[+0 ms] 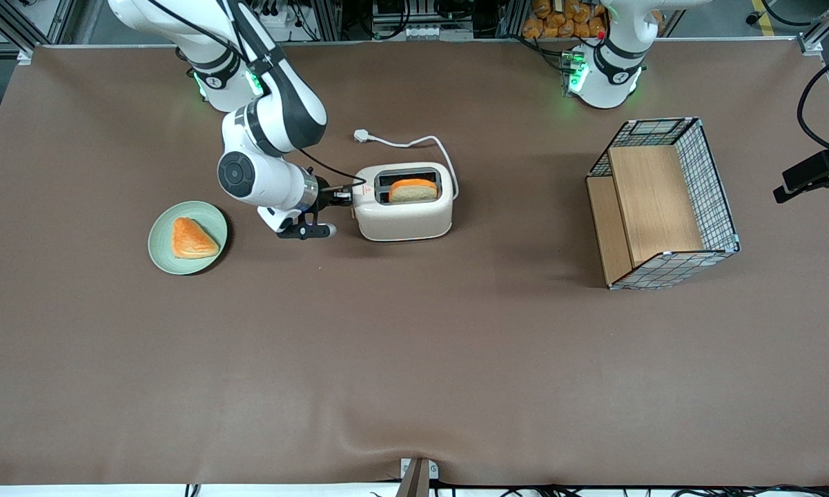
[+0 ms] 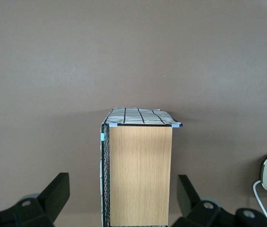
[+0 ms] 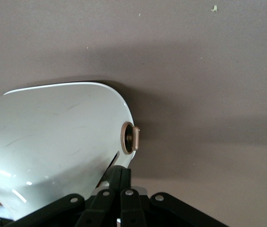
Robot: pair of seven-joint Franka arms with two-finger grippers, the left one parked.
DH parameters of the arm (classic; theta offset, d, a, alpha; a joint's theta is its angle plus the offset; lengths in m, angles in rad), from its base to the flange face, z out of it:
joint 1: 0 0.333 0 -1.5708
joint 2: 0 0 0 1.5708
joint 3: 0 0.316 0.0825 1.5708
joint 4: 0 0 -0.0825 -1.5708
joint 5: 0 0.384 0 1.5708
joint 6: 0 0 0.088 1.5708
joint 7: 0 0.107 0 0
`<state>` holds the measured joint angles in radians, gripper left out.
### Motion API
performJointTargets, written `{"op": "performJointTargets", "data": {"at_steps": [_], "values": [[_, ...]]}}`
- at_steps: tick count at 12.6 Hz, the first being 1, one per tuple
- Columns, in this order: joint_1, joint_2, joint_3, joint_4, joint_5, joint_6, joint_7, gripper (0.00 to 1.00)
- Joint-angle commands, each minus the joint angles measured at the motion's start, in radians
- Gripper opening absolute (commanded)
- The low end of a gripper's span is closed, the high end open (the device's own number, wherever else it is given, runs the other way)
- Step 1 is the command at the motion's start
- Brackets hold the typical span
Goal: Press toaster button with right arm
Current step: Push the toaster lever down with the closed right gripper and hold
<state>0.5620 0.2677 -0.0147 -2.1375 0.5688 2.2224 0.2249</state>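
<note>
A brown table (image 1: 414, 359) holds the toaster (image 1: 404, 210) mid-way, with bread (image 1: 414, 190) in one slot and its cord (image 1: 414, 143) trailing away from the front camera. The right arm (image 1: 276, 131) reaches down so its gripper (image 1: 342, 196) sits at the toaster's narrow end, fingers drawn together. The button (image 3: 134, 138) juts from that end face. A plate (image 1: 162, 241) with a pastry (image 1: 192, 239) lies beside the arm; a basket (image 1: 662, 203) stands toward the parked arm's end.

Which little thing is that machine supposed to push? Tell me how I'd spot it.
Find the cream toaster mid-table, bread in one slot. On its narrow end facing the green plate, where the black claw sits, juts the toaster button. It is a small copper-coloured knob, unlike the white plug lying on the table.
</note>
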Motion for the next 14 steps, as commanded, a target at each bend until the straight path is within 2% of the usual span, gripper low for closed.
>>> {"op": "performJointTargets", "data": {"at_steps": [1, 14], "values": [[0.002, 0.025, -0.002, -0.016, 0.081, 0.025, -0.054, 0.0], [0.007, 0.111, -0.002, -0.015, 0.108, 0.115, -0.105, 0.0]]}}
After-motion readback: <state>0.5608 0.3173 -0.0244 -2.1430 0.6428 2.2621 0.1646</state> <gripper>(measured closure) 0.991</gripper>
